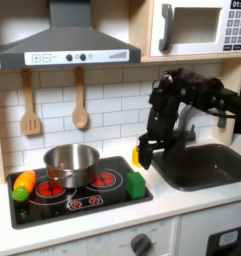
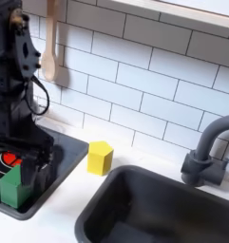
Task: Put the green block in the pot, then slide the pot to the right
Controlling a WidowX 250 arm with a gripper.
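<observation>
Your hand hangs over the stove's right edge, just above the green block; it's spread. The pot sits between the left and right burners.

Toy kitchen, first exterior view: silver pot on black stovetop, rear centre; green block at stovetop's right front corner; orange-and-green toy vegetable at left edge; black gripper hanging above stovetop's right edge, beside dark sink.
</observation>
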